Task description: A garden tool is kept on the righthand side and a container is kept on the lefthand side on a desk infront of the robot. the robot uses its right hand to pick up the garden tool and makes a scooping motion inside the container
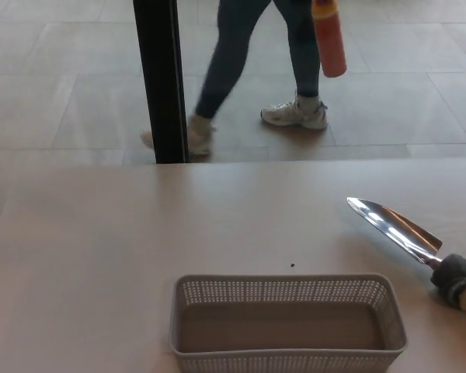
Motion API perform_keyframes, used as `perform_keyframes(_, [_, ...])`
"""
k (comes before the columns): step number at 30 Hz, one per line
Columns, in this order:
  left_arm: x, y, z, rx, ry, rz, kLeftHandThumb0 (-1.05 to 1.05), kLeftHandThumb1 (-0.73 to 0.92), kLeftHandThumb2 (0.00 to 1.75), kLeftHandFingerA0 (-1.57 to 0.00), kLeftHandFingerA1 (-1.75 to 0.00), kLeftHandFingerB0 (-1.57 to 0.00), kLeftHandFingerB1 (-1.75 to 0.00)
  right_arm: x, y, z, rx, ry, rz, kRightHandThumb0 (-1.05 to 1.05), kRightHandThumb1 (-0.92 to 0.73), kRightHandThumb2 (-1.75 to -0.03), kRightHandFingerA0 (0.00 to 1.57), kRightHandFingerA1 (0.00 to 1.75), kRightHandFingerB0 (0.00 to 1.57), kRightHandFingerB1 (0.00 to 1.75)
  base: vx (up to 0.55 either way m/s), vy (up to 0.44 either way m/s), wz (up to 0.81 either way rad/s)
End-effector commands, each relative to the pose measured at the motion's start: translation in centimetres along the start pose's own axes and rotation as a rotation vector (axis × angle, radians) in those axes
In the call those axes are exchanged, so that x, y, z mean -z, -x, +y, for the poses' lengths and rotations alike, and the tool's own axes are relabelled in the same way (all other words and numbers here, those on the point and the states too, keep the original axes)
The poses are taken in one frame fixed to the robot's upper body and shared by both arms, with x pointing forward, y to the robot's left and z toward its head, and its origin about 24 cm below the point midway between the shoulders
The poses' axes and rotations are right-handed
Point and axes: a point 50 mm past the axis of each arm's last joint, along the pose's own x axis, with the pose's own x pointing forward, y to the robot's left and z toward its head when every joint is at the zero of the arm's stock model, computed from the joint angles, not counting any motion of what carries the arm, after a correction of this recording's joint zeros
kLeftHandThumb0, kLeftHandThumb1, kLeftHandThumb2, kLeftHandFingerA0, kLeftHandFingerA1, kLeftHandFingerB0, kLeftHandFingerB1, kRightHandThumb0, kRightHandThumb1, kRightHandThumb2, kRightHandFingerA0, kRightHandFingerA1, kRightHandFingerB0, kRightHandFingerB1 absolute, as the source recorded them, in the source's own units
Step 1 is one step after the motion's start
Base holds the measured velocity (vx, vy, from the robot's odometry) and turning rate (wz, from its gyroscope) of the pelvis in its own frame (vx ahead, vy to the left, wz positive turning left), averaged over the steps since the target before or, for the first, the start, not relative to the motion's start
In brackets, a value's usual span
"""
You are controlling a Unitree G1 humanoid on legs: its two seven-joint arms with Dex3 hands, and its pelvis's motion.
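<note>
A garden trowel [396,229] with a shiny metal blade lies on the pale desk [101,249] at the right, its blade pointing to the far left and its dark-collared handle [457,281] running off the right edge. A grey perforated plastic basket [287,321] stands at the near middle of the desk, with nothing in it. The trowel is about a hand's width to the right of the basket's far corner. Neither of my hands shows in the head view.
A black vertical post [161,78] rises behind the desk's far edge. Beyond it a person's legs [241,62] in dark trousers and white trainers cross the tiled floor, carrying an orange-red bottle [329,39].
</note>
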Motion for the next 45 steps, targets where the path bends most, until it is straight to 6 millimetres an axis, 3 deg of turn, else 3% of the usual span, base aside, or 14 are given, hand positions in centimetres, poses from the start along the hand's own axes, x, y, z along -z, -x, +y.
perform_keyframes(1, [-0.4, 0.0, 0.7, -0.009, 0.046, -0.026, -0.52, 0.64, 0.59, -0.69, -0.67, -0.61, -0.47, -2.6, -2.2, 4.7, -0.281, 0.405, -0.044, -1.03, -0.64, -1.06, 0.0, 0.12, 0.0, 0.0, 0.0, 0.0, 0.0])
perform_keyframes(6, [-0.6, 0.0, 0.7, -0.009, 0.051, -0.03, -0.52, 0.64, 0.59, -0.67, -0.64, -0.61, -0.47, -0.4, -1.9, 7.9, -0.403, 0.483, 0.014, -1.02, -0.63, -1.03, 0.0, 0.08, 0.0, 0.0, 0.0, 0.0, 0.0])
perform_keyframes(8, [-0.6, 0.0, 0.7, -0.009, 0.052, -0.025, -0.52, 0.64, 0.59, -0.67, -0.64, -0.61, -0.47, 0.0, -1.9, 8.1, -0.413, 0.497, 0.026, -1.02, -0.63, -1.03, 0.0, 0.08, 0.0, 0.0, 0.0, 0.0, 0.0])
perform_keyframes(10, [-0.4, 0.0, 0.6, -0.01, 0.062, -0.021, -0.52, 0.64, 0.6, -0.68, -0.65, -0.6, -0.47, 1.8, -1.5, 9.4, -0.463, 0.563, 0.094, -1.04, -0.66, -1.04, 0.0, 0.05, 0.04, 0.01, 0.0, 0.0, 0.0])
perform_keyframes(12, [-0.4, 0.0, 0.6, -0.012, 0.067, -0.023, -0.52, 0.63, 0.59, -0.72, -0.75, -0.65, -0.5, 2.2, -1.5, 9.6, -0.47, 0.575, 0.104, -1.05, -0.66, -1.05, 0.0, 0.05, 0.09, 0.02, 0.0, 0.0, 0.0])
perform_keyframes(16, [-0.6, 0.0, 0.7, -0.016, 0.052, -0.03, -0.51, 0.66, 0.6, -0.68, -0.67, -0.61, -0.48, 3.9, -1.5, 10.8, -0.535, 0.631, 0.168, -1.02, -0.66, -1.05, 0.0, 0.07, 0.01, 0.03, 0.0, 0.0, 0.0])
perform_keyframes(20, [-0.6, 0.0, 0.7, -0.015, 0.044, -0.033, -0.5, 0.67, 0.6, -0.68, -0.63, -0.57, -0.46, 4.6, -1.5, 11.6, -0.57, 0.669, 0.182, -1.01, -0.66, -1.03, 0.0, 0.05, 0.1, 0.07, 0.0, 0.0, 0.0])
perform_keyframes(21, [-0.6, 0.0, 0.7, -0.014, 0.064, -0.036, -0.51, 0.66, 0.6, -0.69, -0.7, -0.58, -0.48, 4.7, -1.6, 11.9, -0.588, 0.68, 0.192, -0.9, -0.76, -0.64, 0.0, 0.13, 0.0, 0.25, 0.0, 0.0, 0.0])
perform_keyframes(22, [-0.6, 0.0, 0.7, -0.01, 0.057, -0.037, -0.52, 0.66, 0.6, -0.67, -0.67, -0.57, -0.47, 4.8, -1.6, 12.1, -0.595, 0.677, 0.19, -1.01, -0.67, -1.02, 0.0, 0.04, 0.08, 0.06, 0.0, 0.0, 0.0])
perform_keyframes(23, [-0.6, 0.0, 0.7, -0.01, 0.056, -0.037, -0.52, 0.66, 0.6, -0.67, -0.67, -0.57, -0.47, 4.8, -1.6, 12.2, -0.595, 0.678, 0.19, -1.01, -0.67, -1.02, 0.0, 0.04, 0.08, 0.06, 0.0, 0.0, 0.0])
perform_keyframes(24, [-0.8, -0.1, 0.6, -0.017, 0.054, -0.032, -0.53, 0.66, 0.6, -0.68, -0.66, -0.58, -0.46, 4.8, -1.9, 12.4, -0.595, 0.681, 0.19, -0.9, -0.76, -0.63, 0.0, 0.14, 0.01, 0.25, 0.0, 0.0, 0.0])
perform_keyframes(25, [-0.7, 0.0, 0.6, -0.014, 0.053, -0.033, -0.51, 0.67, 0.6, -0.67, -0.63, -0.58, -0.46, 4.9, -2.3, 12.9, -0.603, 0.706, 0.196, -0.99, -0.66, -1.02, 0.0, 0.05, 0.11, 0.12, 0.0, 0.0, 0.0])
perform_keyframes(34, [-0.7, 0.0, 0.6, -0.005, 0.034, -0.037, -0.53, 0.67, 0.6, -0.7, -0.69, -0.61, -0.48, 3.8, -4.9, 14.6, -0.596, 0.858, 0.184, -0.99, -0.66, -1.04, 0.0, 0.09, 0.1, 0.2, 0.0, 0.0, 0.0])
perform_keyframes(45, [-0.8, -0.1, 0.1, 0.008, 0.048, -0.055, -0.56, 0.65, 0.6, -0.68, -0.64, -0.6, -0.46, 4.4, -4.9, 17.0, -0.591, 0.897, 0.205, -0.93, -0.6, -1.0, 0.0, 0.22, 0.07, 0.25, 0.0, 0.0, 0.0])
